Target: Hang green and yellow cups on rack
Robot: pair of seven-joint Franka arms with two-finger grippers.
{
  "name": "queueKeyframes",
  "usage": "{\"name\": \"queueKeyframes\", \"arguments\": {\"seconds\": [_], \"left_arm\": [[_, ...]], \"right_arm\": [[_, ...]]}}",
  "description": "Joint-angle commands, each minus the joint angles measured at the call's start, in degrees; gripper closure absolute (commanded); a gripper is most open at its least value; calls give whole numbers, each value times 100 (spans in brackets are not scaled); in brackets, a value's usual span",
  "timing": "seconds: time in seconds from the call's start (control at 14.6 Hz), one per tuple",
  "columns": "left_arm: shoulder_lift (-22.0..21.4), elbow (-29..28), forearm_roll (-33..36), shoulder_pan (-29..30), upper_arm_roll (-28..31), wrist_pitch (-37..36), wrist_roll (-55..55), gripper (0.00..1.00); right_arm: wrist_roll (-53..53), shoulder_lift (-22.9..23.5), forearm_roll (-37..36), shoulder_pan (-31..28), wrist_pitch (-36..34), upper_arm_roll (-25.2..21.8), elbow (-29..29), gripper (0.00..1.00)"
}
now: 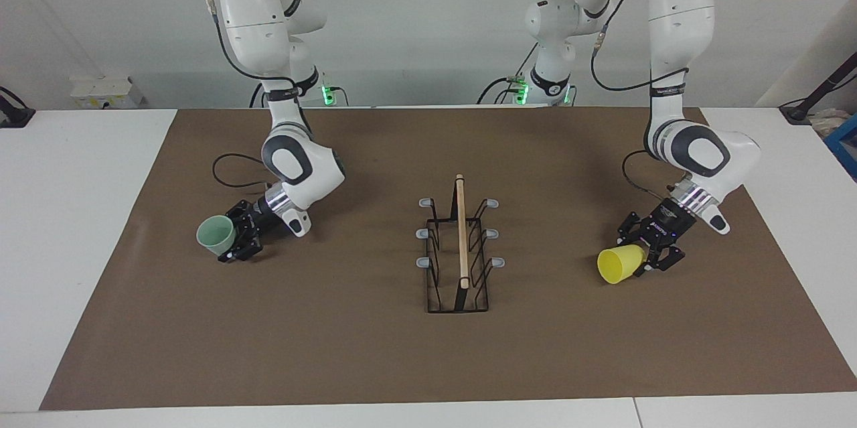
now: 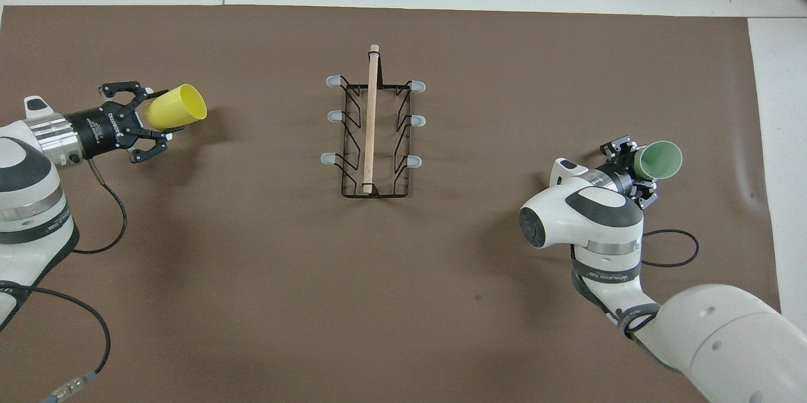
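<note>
The rack point(image 1: 462, 240) point(image 2: 372, 119), black wire with a wooden bar on top and grey-tipped pegs, stands mid-mat with nothing hanging on it. Toward the left arm's end, my left gripper point(image 1: 639, 259) point(image 2: 157, 118) is shut on the yellow cup point(image 1: 616, 265) point(image 2: 176, 110). That cup is tipped on its side, mouth pointing away from the wrist, close above the mat. Toward the right arm's end, my right gripper point(image 1: 231, 240) point(image 2: 637, 163) is shut on the green cup point(image 1: 214, 235) point(image 2: 660, 159), also tipped sideways and low over the mat.
A brown mat point(image 1: 375, 361) covers most of the white table point(image 1: 73, 214). A black cable loop point(image 1: 234, 173) point(image 2: 668, 251) lies on the mat by the right arm's wrist. Another cable point(image 2: 101, 226) trails from the left wrist.
</note>
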Motion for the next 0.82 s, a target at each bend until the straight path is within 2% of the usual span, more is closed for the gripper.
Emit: {"name": "queueKeyframes", "arguments": {"seconds": [0.0,0.21,0.41,0.62,0.75], "left_arm": [[-422,-81,517,-367,76,139,-43,100],[-730,-72,1116,-622,76,130,-60,100],[-1081,-124,1951,-1112,76,121,-252,100],[-1293,-116,2863,-1579,76,130,-753,100],[-1311,-81,3584,-1843,76,130,-1341,100]], "right_arm": [[94,-147,105,6,-113,34,17,100],[15,-331,632,24,-79,96,185,100],[-107,-734,1028,15,149,183,194,100],[-493,-981,1993,-99,571,193,326,100],[-504,-1130,2565,-38,607,201,326,100]]}}
